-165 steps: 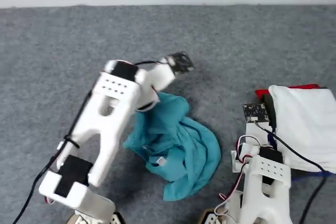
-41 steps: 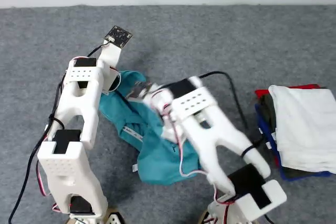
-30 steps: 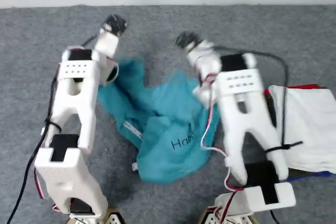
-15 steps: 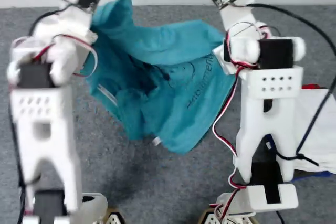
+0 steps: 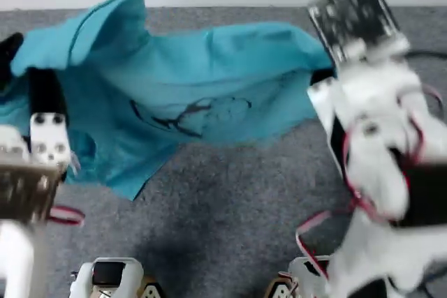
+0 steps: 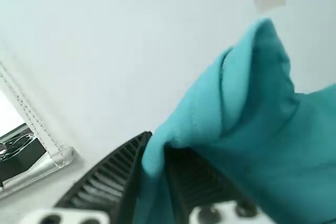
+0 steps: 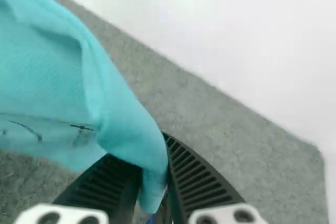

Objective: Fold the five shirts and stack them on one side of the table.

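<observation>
– Left gripper (image 6: 157,148), right gripper (image 7: 149,166): state?
– Each is clamped on a fold of the teal shirt (image 5: 195,82), one at either end.
– Position of the shirt?
– Raised off the grey table (image 5: 230,200) and stretched between the two claws. Its long axis runs side to side, and the loose body hangs below the held edge.
– Which arm is nearer?
– Neither; the hold is shared. Laying the shirt flat would likely require both to lower together, keeping the span taut.
</observation>
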Motion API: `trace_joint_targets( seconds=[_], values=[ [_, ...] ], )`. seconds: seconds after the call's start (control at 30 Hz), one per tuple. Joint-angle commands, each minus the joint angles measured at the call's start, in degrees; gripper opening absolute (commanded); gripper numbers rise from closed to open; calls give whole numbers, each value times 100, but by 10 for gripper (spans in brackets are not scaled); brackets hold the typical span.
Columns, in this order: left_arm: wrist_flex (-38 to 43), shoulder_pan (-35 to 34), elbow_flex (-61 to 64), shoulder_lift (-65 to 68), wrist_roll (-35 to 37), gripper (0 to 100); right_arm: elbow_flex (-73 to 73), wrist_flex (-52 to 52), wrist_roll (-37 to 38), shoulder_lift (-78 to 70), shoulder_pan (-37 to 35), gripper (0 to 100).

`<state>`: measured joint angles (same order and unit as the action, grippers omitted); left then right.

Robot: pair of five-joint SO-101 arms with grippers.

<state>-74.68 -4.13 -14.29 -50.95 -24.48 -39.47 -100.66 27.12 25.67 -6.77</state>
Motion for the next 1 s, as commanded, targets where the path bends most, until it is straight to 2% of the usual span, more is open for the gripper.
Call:
trace_joint_targets(
  seconds=[0.0, 0.13, 0.3, 0.5, 0.7, 0.97],
  values=[
    [-132, -18, -154, -202, 35, 14, 422, -224, -70, 866, 84, 9],
    [-132, -18, -453, -431, 53, 14, 818, -224, -264, 1648, 84, 9],
    [-466, -26, -1464, -475, 62, 14, 1099, -224, -273, 2237, 92, 9],
    [-510, -62, -2378, -466, 62, 14, 1099, -215, -273, 2378, 708, 9],
    [-598, -62, -1349, -352, 62, 14, 1336, -215, -273, 2369, 769, 9],
    [-580, -53, 92, -334, 53, 14, 3560, 136, -237, 2396, 752, 9]
  ],
)
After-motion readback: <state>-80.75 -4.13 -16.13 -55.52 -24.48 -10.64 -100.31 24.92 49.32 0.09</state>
